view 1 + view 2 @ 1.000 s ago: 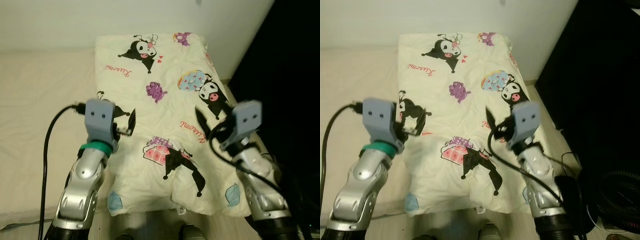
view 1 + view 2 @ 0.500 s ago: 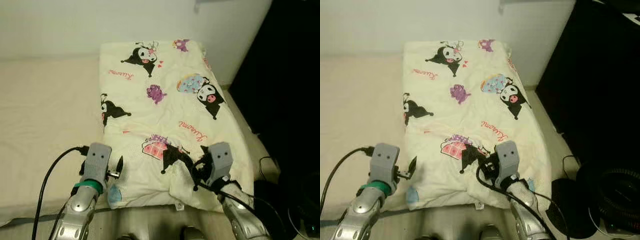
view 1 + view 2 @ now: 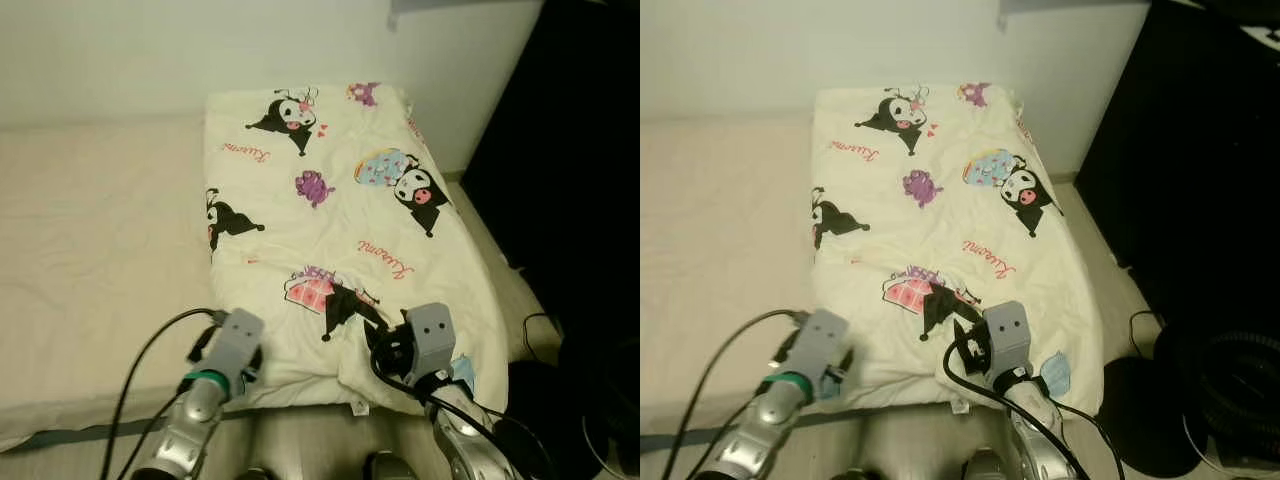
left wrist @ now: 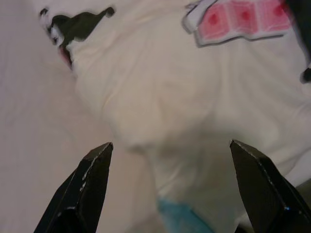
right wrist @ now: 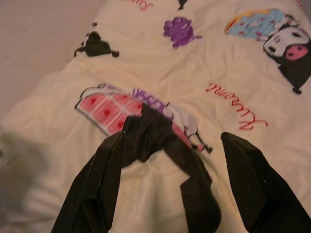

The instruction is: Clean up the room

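Note:
A cream quilt (image 3: 330, 210) printed with black cartoon figures lies folded on the right part of the bed. My left gripper (image 3: 248, 362) is low at the quilt's near left corner. In the left wrist view its fingers (image 4: 95, 177) stand wide open over the pale fold, holding nothing. My right gripper (image 3: 385, 345) hovers over the near edge of the quilt. There its two fingers (image 5: 107, 174) are spread open above a black figure and a pink checked print (image 5: 104, 109).
The beige sheet of the mattress (image 3: 90, 250) stretches left of the quilt, and its front edge (image 3: 60, 430) is close to me. A white wall (image 3: 150, 50) is behind. A black unit (image 3: 580, 150) stands on the right, with cables and a dark round thing (image 3: 1140, 400) on the floor.
Both arms have dropped from above the middle of the quilt to its near edge. The left gripper has since slid right to the quilt's near left corner. The camera has tilted.

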You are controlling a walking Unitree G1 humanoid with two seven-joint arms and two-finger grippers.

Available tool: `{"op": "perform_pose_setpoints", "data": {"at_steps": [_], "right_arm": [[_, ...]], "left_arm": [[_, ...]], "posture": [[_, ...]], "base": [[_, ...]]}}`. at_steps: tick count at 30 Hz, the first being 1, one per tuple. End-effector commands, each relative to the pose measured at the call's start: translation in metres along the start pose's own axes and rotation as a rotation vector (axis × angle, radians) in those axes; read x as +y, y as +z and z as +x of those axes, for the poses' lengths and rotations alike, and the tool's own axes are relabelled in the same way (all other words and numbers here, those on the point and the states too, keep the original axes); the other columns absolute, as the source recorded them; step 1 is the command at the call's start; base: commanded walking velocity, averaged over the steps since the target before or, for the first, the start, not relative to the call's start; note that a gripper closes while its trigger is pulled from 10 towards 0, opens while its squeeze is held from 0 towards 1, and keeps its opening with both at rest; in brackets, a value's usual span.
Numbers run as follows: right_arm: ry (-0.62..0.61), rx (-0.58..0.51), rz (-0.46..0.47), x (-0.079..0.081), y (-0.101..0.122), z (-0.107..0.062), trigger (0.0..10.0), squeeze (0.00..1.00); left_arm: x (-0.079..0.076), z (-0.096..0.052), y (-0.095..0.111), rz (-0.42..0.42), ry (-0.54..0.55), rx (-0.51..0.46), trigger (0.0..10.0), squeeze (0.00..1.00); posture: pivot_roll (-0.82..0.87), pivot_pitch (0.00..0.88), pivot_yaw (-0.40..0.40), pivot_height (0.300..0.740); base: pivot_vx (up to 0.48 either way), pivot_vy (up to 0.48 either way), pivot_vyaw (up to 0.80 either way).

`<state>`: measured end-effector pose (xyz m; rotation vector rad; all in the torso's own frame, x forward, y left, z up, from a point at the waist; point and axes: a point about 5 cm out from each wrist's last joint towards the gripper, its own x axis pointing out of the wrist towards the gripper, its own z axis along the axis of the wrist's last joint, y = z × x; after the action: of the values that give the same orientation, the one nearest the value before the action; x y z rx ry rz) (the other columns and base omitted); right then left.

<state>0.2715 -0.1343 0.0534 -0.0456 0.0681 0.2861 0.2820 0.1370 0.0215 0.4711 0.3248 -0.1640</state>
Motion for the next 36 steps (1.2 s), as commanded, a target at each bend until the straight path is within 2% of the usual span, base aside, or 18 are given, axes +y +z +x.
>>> {"op": "perform_pose_setpoints", "data": {"at_steps": [1, 5, 12, 14, 15, 18, 24, 25, 26, 27, 31, 32, 36], "right_arm": [[-0.01, 0.011, 0.003, 0.0, -0.004, -0.002, 10.0, 0.0], [-0.015, -0.031, -0.003, 0.001, 0.006, 0.003, 10.0, 0.0], [-0.011, -0.064, -0.012, -0.001, 0.018, 0.007, 10.0, 0.0], [-0.01, -0.073, -0.014, -0.002, 0.022, 0.007, 10.0, 0.0], [-0.01, -0.083, -0.019, -0.004, 0.026, 0.006, 10.0, 0.0], [-0.009, -0.091, -0.024, -0.005, 0.03, 0.005, 10.0, 0.0], [-0.007, -0.093, -0.028, -0.005, 0.032, 0.004, 10.0, 0.0], [-0.007, -0.091, -0.029, -0.004, 0.032, 0.003, 10.0, 0.0], [-0.007, -0.091, -0.029, -0.004, 0.032, 0.003, 10.0, 0.0], [-0.008, -0.09, -0.029, -0.005, 0.032, 0.002, 10.0, 0.0], [-0.016, -0.086, -0.027, -0.005, 0.031, 0.0, 10.0, 0.0], [-0.019, -0.083, -0.026, -0.006, 0.031, -0.001, 10.0, 0.0], [-0.022, -0.079, -0.026, -0.007, 0.031, -0.001, 10.0, 0.0]], "left_arm": [[-0.002, -0.002, -0.009, 0.019, -0.001, 0.026, 10.0, 0.0], [-0.004, 0.003, -0.018, -0.016, -0.036, 0.09, 10.0, 0.0], [-0.008, 0.007, -0.027, -0.005, -0.049, 0.149, 10.0, 0.0], [-0.008, 0.008, -0.027, -0.012, -0.048, 0.147, 10.0, 0.0], [-0.011, 0.011, -0.021, -0.07, -0.042, 0.129, 10.0, 0.0], [-0.013, 0.014, -0.013, -0.097, -0.025, 0.098, 10.0, 0.0], [-0.014, 0.019, -0.002, -0.095, 0.033, 0.069, 10.0, 0.0], [-0.013, 0.02, -0.001, -0.086, 0.043, 0.065, 2.5, 0.0], [-0.013, 0.02, -0.001, -0.086, 0.043, 0.065, 2.5, 0.0], [-0.012, 0.021, -0.001, -0.074, 0.061, 0.064, 0.0, 0.0], [-0.008, 0.02, -0.005, -0.021, 0.077, 0.072, 0.0, 0.0], [-0.007, 0.019, -0.009, 0.021, 0.081, 0.084, 0.0, 0.0], [-0.005, 0.016, -0.016, 0.059, 0.082, 0.095, 0.0, 0.0]], "posture": [[-0.1, 0.156, 0.044, 0.74], [-0.12, 0.214, 0.05, 0.74], [-0.13, 0.295, 0.047, 0.74], [-0.14, 0.315, 0.046, 0.74], [-0.15, 0.344, 0.043, 0.74], [-0.16, 0.36, 0.041, 0.74], [-0.18, 0.375, 0.039, 0.74], [-0.19, 0.371, 0.042, 0.74], [-0.19, 0.371, 0.042, 0.74], [-0.19, 0.37, 0.043, 0.74], [-0.18, 0.358, 0.05, 0.74], [-0.18, 0.358, 0.05, 0.74], [-0.18, 0.353, 0.051, 0.74]], "base": [[0.0, 0.0, 0.0], [0.0, 0.0, 0.0], [0.0, 0.0, 0.0], [0.0, 0.0, 0.0], [0.0, 0.0, 0.0], [0.0, 0.0, 0.0], [0.0, 0.0, 0.0], [0.0, 0.0, 0.0], [0.0, 0.0, 0.0], [0.0, 0.0, 0.0], [0.0, 0.0, 0.0], [0.0, 0.0, 0.0], [0.0, 0.0, 0.0]]}}
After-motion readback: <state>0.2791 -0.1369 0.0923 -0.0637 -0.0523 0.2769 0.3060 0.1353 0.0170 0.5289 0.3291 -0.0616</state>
